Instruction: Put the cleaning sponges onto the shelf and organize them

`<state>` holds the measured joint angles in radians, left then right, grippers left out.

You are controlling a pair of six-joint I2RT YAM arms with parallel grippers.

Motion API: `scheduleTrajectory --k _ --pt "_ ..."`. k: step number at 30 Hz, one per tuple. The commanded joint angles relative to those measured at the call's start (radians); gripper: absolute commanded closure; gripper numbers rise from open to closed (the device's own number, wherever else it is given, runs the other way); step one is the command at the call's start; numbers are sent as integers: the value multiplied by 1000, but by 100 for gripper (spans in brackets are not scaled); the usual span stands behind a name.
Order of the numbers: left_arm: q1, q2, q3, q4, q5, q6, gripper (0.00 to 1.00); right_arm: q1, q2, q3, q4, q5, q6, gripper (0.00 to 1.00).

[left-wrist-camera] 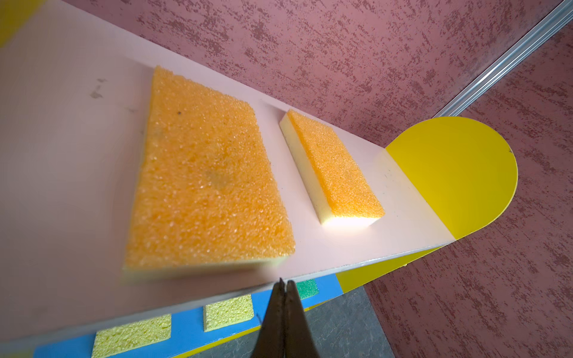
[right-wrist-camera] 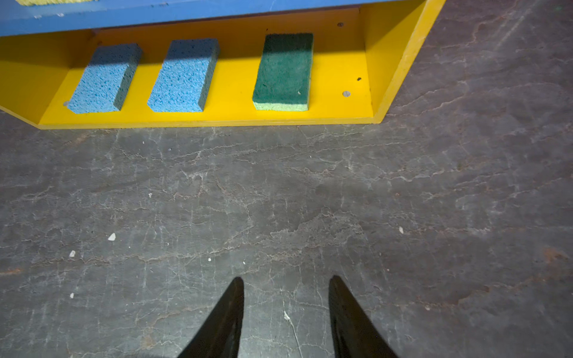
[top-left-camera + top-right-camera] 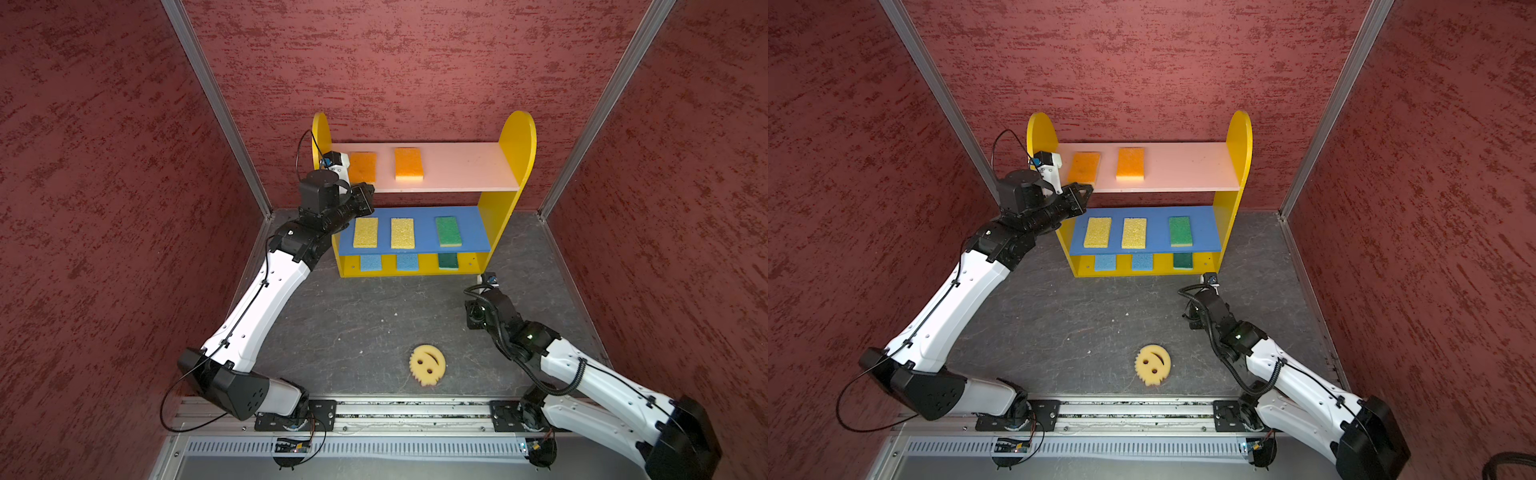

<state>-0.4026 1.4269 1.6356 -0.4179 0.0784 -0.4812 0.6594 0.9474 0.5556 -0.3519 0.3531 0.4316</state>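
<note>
Shelf [image 3: 515,141] front: left claw [image 1: 283,282] closed, seemingly empty; right claw [image 2: 286,278] parted, empty.

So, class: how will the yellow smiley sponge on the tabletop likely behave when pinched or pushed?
The smiley sponge looks like foam, so it probably squashes under a pinch and feels light. Lying flat on the tabletop, it should slide rather than roll, though its toothed rim may snag.

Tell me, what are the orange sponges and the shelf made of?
Orange sponges: likely open-cell foam, coarse porous top over a smooth pale layer. Shelf: seemingly painted board, flat and smooth, with screw heads showing; wood or plastic, I can't tell.
</note>
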Motion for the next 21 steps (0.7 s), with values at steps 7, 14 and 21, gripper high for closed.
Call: scheduleTrajectory --k 7,14,21 --pt "27 16 34 44 -28 7 100 -6 22 2 51 15 -21 52" --pt "51 39 44 41 -16 1 100 -8 19 4 47 17 -19 50" --pt "55 63 56 32 -3 3 100 -9 31 8 48 18 -22 50"
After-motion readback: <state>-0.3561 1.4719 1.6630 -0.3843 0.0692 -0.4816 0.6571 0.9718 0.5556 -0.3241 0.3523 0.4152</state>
